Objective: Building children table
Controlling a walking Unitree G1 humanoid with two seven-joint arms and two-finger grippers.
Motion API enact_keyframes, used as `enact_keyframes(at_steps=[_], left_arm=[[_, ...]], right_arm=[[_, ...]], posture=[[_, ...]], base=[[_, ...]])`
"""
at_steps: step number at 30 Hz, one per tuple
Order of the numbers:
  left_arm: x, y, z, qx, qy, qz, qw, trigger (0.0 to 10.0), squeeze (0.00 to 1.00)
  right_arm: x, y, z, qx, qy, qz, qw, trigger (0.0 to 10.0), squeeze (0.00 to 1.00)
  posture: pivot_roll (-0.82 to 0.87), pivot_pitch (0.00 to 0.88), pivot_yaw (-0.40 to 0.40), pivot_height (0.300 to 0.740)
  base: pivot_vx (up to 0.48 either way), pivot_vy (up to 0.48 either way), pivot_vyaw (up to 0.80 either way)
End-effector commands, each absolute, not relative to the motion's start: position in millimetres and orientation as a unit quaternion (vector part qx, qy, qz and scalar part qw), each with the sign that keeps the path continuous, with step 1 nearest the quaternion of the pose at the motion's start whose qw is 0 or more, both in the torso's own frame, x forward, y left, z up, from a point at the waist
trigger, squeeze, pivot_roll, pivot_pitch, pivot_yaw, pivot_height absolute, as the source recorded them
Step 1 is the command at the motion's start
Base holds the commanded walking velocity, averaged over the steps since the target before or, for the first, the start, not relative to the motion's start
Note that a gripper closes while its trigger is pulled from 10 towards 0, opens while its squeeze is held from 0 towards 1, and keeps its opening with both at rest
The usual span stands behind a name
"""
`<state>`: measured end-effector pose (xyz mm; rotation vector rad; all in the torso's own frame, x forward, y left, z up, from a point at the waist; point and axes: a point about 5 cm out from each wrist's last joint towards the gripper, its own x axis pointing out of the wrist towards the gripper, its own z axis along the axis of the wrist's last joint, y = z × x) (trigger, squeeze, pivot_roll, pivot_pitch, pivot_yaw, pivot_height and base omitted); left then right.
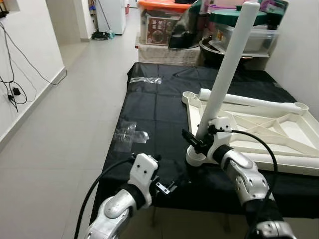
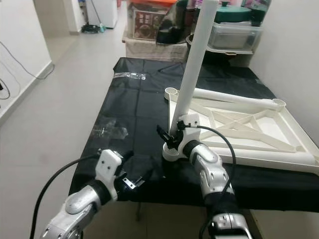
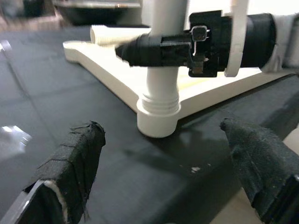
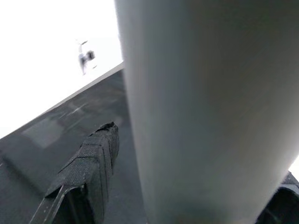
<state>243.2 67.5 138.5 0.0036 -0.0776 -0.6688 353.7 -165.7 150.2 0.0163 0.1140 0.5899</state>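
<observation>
A white table leg stands tilted in the near corner socket of an upturned white tabletop, which lies on a black sheet spread over a low platform. The right gripper stands open around the leg just above the socket; in the right wrist view one black finger lies beside the tube and the tip of the other shows on its far side, so the fingers are spread wide around it. The leg's long axis runs up and away from the robot, leaning toward its right, not yet square to the tabletop (the threaded collar in the left wrist view shows above the socket rim, which suggests the leg is not fully seated).

The left gripper hovers low at the sheet's near edge, its two taped fingers spread wide with nothing between them. The socket lies straight ahead of it, beyond the gap of the fingers, and the right arm is plainly the nearer to the work.

A second leg lies flat across the far side of the tabletop, its axis running left to right. Clear plastic bags rest on the sheet to the robot's left, well apart from the tabletop. Storage boxes stand beyond.
</observation>
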Motion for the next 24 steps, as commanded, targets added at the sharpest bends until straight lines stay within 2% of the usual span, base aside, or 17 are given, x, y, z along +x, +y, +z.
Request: enact_keyframes(at_steps=[1, 5, 13, 14, 15, 16, 17, 18, 19, 20, 22, 23, 24], left_arm=[[241, 70, 143, 0.021, -0.058, -0.322, 0.945, 10.0, 0.0], [241, 75, 144, 0.045, -0.073, -0.299, 0.95, 10.0, 0.0], [243, 75, 143, 0.05, -0.077, -0.285, 0.954, 10.0, 0.0], [244, 75, 143, 0.05, -0.077, -0.282, 0.955, 10.0, 0.0], [244, 75, 143, 0.05, -0.077, -0.282, 0.955, 10.0, 0.0], [244, 73, 142, 0.048, -0.075, -0.283, 0.955, 10.0, 0.0], [244, 73, 142, 0.048, -0.075, -0.283, 0.955, 10.0, 0.0], [244, 73, 142, 0.047, -0.074, -0.284, 0.955, 10.0, 0.0], [244, 73, 142, 0.047, -0.074, -0.284, 0.955, 10.0, 0.0], [244, 72, 141, 0.046, -0.072, -0.286, 0.954, 10.0, 0.0], [244, 72, 141, 0.046, -0.072, -0.286, 0.954, 10.0, 0.0], [246, 72, 140, 0.045, -0.07, -0.288, 0.954, 10.0, 0.0], [246, 72, 140, 0.045, -0.07, -0.288, 0.954, 10.0, 0.0]], right_arm=[[356, -148, 152, 0.009, 0.068, 0.363, 0.929, 10.0, 0.0], [358, -142, 159, 0.006, 0.075, 0.434, 0.898, 10.0, 0.0], [358, -140, 159, 0.001, 0.075, 0.45, 0.89, 10.0, 0.0], [360, -141, 157, 0.0, 0.073, 0.423, 0.903, 0.0, 0.0], [360, -141, 157, 0.0, 0.073, 0.423, 0.903, 0.0, 0.0], [363, -148, 150, 0.014, 0.064, 0.314, 0.947, 0.0, 0.0], [363, -148, 150, 0.014, 0.064, 0.314, 0.947, 0.0, 0.0], [365, -156, 145, 0.027, 0.062, 0.233, 0.97, 0.0, 0.0], [365, -156, 145, 0.027, 0.062, 0.233, 0.97, 0.0, 0.0], [362, -170, 140, 0.039, 0.054, 0.112, 0.991, 0.0, 0.0], [362, -170, 140, 0.039, 0.054, 0.112, 0.991, 0.0, 0.0], [351, -186, 135, 0.048, 0.047, -0.043, 0.997, 0.0, 0.0], [351, -186, 135, 0.048, 0.047, -0.043, 0.997, 0.0, 0.0]], posture=[[0.19, 0.0, -0.123, 0.74], [0.19, 0.0, -0.123, 0.74], [0.19, 0.0, -0.128, 0.74], [0.19, 0.0, -0.124, 0.74], [0.19, 0.0, -0.124, 0.74], [0.19, 0.0, -0.122, 0.74], [0.19, 0.0, -0.122, 0.74], [0.19, 0.0, -0.122, 0.74], [0.19, 0.0, -0.122, 0.74], [0.17, 0.0, -0.104, 0.74], [0.17, 0.0, -0.104, 0.74], [0.15, 0.0, -0.095, 0.74], [0.15, 0.0, -0.095, 0.74]], base=[[0.0, 0.0, 0.0], [0.0, 0.0, 0.0], [0.0, 0.0, 0.0], [0.0, 0.0, 0.0], [0.0, 0.0, 0.0], [0.0, 0.0, 0.0], [0.0, 0.0, 0.0], [0.0, 0.0, 0.0], [0.0, 0.0, 0.0], [0.0, 0.0, 0.0], [0.0, 0.0, 0.0], [0.0, 0.0, 0.0], [0.0, 0.0, 0.0]])
